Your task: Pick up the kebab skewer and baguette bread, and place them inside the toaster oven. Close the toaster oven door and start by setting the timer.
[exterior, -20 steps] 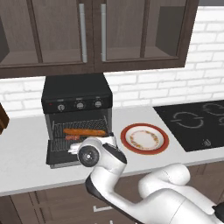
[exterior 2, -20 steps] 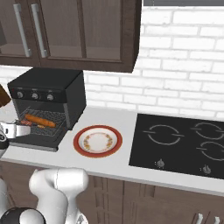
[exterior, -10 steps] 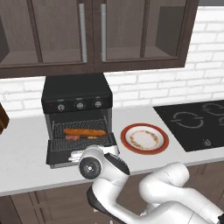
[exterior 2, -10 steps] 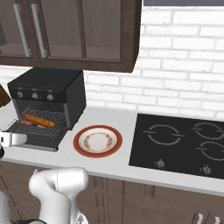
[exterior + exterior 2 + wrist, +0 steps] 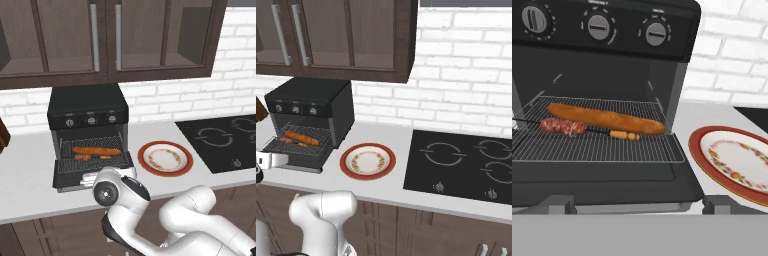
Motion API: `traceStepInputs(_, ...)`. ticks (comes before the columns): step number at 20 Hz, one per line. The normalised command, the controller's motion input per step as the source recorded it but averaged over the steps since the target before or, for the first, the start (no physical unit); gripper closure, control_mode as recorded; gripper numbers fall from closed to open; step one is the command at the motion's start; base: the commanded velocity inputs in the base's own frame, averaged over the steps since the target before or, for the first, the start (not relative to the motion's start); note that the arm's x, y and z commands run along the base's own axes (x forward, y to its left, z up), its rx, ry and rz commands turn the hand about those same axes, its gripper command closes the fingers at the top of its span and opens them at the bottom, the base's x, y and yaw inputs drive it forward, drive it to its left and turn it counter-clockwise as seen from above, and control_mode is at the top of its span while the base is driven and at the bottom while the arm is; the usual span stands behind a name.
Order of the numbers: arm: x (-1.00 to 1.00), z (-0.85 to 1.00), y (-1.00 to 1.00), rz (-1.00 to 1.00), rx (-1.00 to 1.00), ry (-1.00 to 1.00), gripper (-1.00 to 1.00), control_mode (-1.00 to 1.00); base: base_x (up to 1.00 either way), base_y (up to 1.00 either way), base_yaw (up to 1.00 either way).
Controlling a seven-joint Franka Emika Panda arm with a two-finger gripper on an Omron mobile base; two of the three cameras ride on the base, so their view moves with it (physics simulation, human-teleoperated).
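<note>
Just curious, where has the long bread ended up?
The baguette bread lies on the wire rack inside the open toaster oven, just behind the kebab skewer, left of the plate.

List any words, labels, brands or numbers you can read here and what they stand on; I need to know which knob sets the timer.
No text can be read in these pictures.
Black boxy toaster oven: small pale labels above its three round silver-faced knobs are too blurred to read; tick marks ring the knobs, without legible numbers.
Black cooktop: small control symbols, too small to read.
Red-rimmed round plate: floral pattern, no lettering.
</note>
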Motion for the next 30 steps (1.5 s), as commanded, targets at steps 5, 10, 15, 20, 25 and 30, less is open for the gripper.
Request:
traceStepInputs(5, 0.04, 0.00, 0.00, 0.00, 0.00, 0.00, -1.00, -1.00, 0.00, 0.00, 0.00)
traceStepInputs(10, 0.02, 0.00, 0.00, 0.00, 0.00, 0.00, -1.00, -1.00, 0.00, 0.00, 0.00)
traceStepInputs(15, 0.05, -0.03, 0.05, 0.00, 0.00, 0.00, -1.00, -1.00, 0.00, 0.00, 0.00)
traceStepInputs(20, 0.15, -0.06, 0.17, 0.00, 0.02, 0.00, -1.00, -1.00, 0.00, 0.00, 0.00)
traceStepInputs(25, 0.27, -0.09, 0.10, 0.01, 0.19, 0.00, -1.00, -1.00, 0.00, 0.00, 0.00)
traceStepInputs(30, 0.13, -0.05, 0.16, 0.00, 0.08, 0.00, -1.00, -1.00, 0.00, 0.00, 0.00)
